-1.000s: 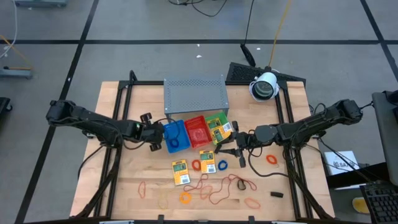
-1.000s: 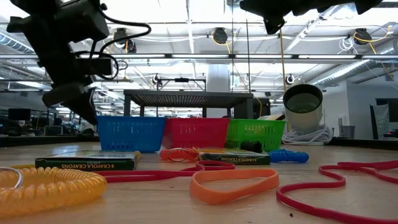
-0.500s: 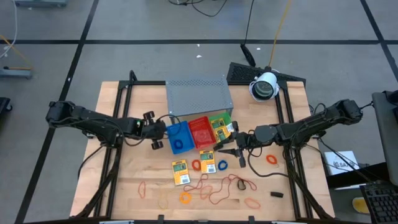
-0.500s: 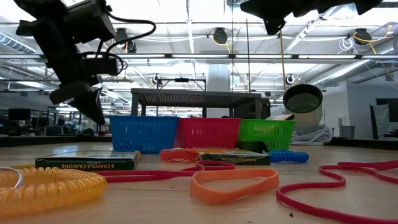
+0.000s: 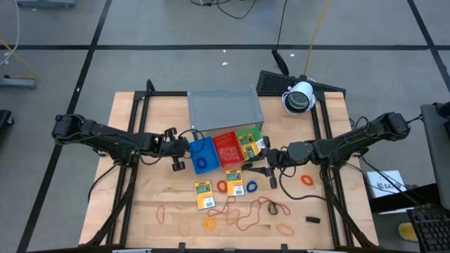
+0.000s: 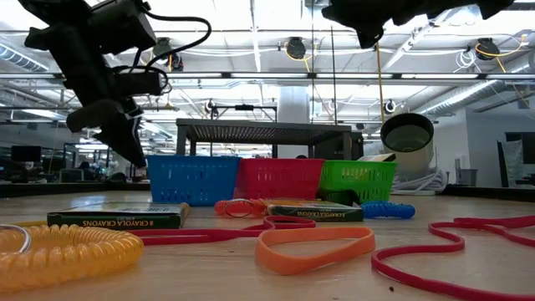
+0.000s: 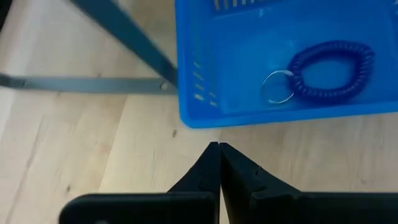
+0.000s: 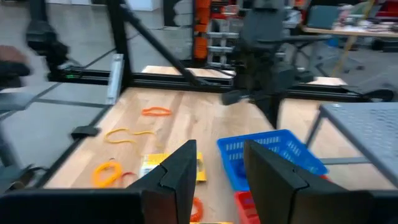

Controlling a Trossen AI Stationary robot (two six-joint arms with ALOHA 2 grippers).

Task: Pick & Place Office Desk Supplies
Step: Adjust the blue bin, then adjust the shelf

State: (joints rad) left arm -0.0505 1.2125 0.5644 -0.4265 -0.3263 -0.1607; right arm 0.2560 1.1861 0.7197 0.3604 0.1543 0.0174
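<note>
A yellow-and-green cardboard crayon packet lies flat on the pale wooden table (image 5: 140, 211), just in front of the small blue plastic tray (image 5: 200, 154); one more (image 5: 233, 180) lies a little further right of it, and another leans in the green plastic tray (image 5: 247, 144) two places along the row. In the low view the nearest packet's edge reads "CRAYOLA CRAYONS" (image 6: 117, 219). These look light and stiff, best taken across the short sides. Thin red and orange rubber bands (image 5: 242, 214) sprawl well in front of the blue tray; they seem soft and floppy, likely to slip unless pinched at a single strand. Coiled rings, a blue one (image 5: 252, 187) and orange ones (image 5: 209, 223), sit among them and should be springy, light, easy to pinch through the loop. A dark blue coiled ring with a metal key loop (image 7: 329, 70) already lies inside the blue tray.

The left pincer (image 7: 219, 149) hangs just outside the blue tray's left wall, fingers pressed together and holding nothing. The right pincer (image 5: 261, 167) hovers just right of the red plastic tray (image 5: 225, 149), its fingers (image 8: 180, 168) apart and empty. The grey perforated metal shelf (image 5: 223, 107) stands directly behind the blue tray.
</note>
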